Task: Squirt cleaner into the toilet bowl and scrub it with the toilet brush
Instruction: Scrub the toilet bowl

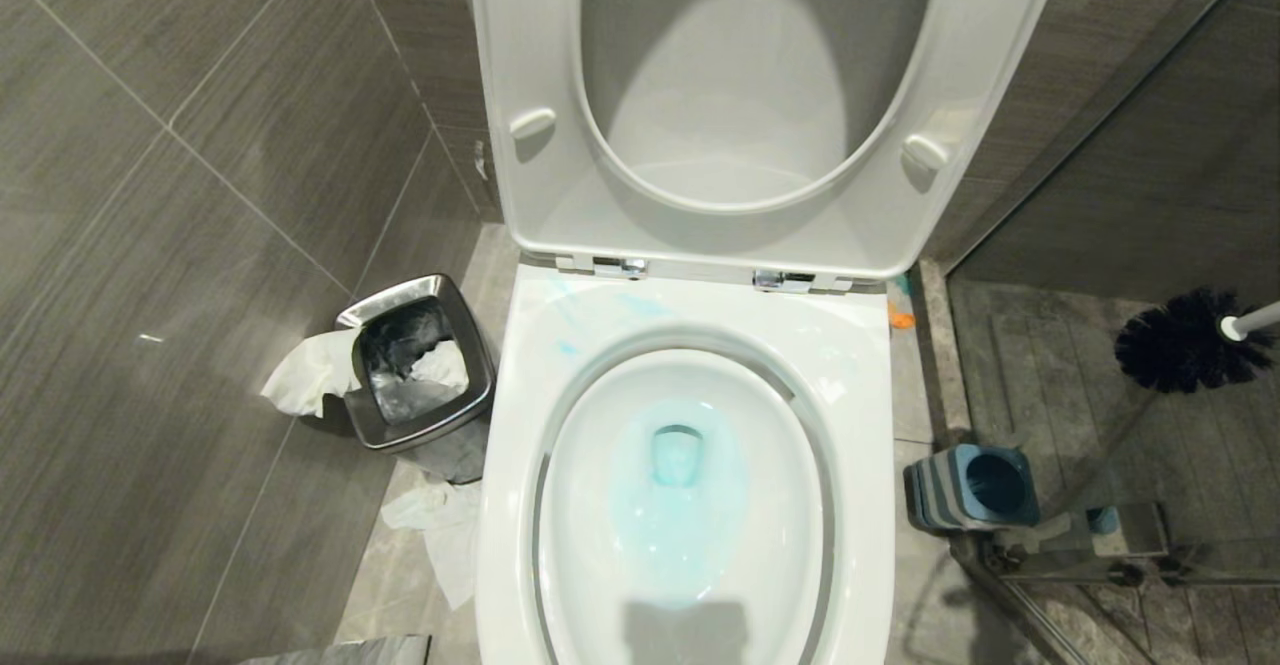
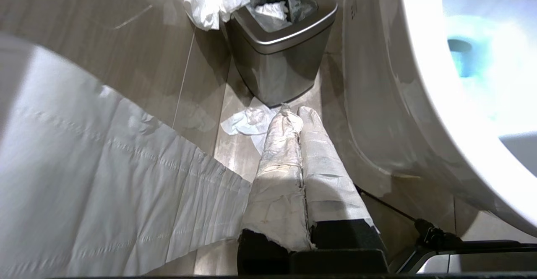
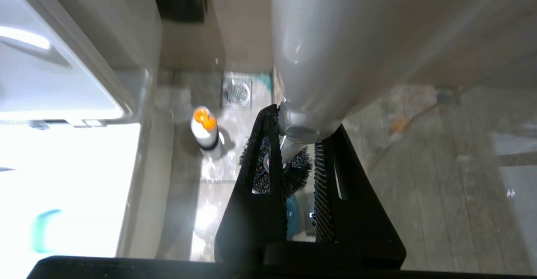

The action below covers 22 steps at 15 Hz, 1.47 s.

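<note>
The large white glossy porcelain toilet bowl (image 1: 690, 505) fills the middle of the head view, its white plastic seat and lid (image 1: 760, 105) raised upright against the wall. Pale teal-blue cleaner (image 1: 675, 485) tints the water around the small drain hole, and thin smears of it mark the rim just below the left hinge.

The toilet brush (image 1: 1185, 340), with its round spiky black bristle head and slim white plastic handle, hangs in the air at the right edge of the head view, above the grey tiled floor (image 1: 1060, 385) and above its holder. The handle runs out of the picture to the right. In the right wrist view the right gripper (image 3: 293, 144) has its 2 black ribbed fingers (image 3: 323, 195) pinching the white handle, with the bristle head showing beyond the fingertips.

The square blue-and-grey striped holder (image 1: 970, 487) stands on the floor just right of the bowl, beside a glass partition. A white bottle with an orange cap (image 3: 204, 132) stands on the floor near the toilet's base.

The left gripper (image 2: 293, 113) points at the floor left of the bowl, its 2 paper-wrapped fingers (image 2: 279, 153) pressed together on nothing. Ahead of it stands a small square steel bin (image 1: 420, 375) with a dark liner, with crumpled white tissue (image 1: 305, 370) draped on its edge and more lying on the floor in front of it.
</note>
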Tool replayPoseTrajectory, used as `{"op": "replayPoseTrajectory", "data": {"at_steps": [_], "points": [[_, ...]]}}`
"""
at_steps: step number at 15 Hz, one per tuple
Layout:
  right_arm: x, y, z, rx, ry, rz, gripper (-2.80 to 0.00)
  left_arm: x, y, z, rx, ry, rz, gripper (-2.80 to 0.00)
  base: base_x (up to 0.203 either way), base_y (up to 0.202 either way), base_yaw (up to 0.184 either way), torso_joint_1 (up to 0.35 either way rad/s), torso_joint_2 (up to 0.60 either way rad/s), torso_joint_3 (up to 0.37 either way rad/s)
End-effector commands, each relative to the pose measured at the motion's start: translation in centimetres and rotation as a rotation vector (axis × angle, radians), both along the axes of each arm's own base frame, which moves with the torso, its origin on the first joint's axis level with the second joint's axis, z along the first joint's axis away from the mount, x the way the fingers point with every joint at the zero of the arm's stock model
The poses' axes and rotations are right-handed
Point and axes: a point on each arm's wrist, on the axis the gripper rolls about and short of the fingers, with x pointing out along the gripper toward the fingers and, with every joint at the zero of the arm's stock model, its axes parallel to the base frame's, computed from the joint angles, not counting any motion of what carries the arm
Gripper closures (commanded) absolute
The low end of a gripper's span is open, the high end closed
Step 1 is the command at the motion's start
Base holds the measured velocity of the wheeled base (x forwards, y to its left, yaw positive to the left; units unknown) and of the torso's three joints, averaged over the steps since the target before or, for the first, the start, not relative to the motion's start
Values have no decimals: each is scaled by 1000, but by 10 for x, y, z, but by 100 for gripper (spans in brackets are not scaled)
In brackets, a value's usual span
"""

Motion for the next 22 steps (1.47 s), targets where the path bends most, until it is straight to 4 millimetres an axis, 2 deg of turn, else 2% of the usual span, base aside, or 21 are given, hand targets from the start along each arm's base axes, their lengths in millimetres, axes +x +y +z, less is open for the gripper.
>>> {"op": "replayPoseTrajectory", "data": {"at_steps": [1,5,7,11,16,19,22], "points": [[5,-1,5,0,-5,1,0,0,0,-1,0,4,1,0,0,0,0,-4,4,206],[19,-4,17,14,-14,3,0,0,0,-1,0,4,1,0,0,0,0,2,1,203],[19,-1,20,17,-2,29,0,0,0,-1,0,4,1,0,0,0,0,2,4,201],[22,5,20,27,47,86,0,0,0,-1,0,4,1,0,0,0,0,-1,1,202],[39,6,21,37,96,117,0,0,0,-1,2,4,1,0,0,0,0,2,-3,165],[55,25,24,35,147,210,0,0,0,-1,0,4,1,0,0,0,0,1,1,17],[88,64,34,45,169,264,0,0,0,-1,2,4,1,0,0,0,0,0,0,0]]}}
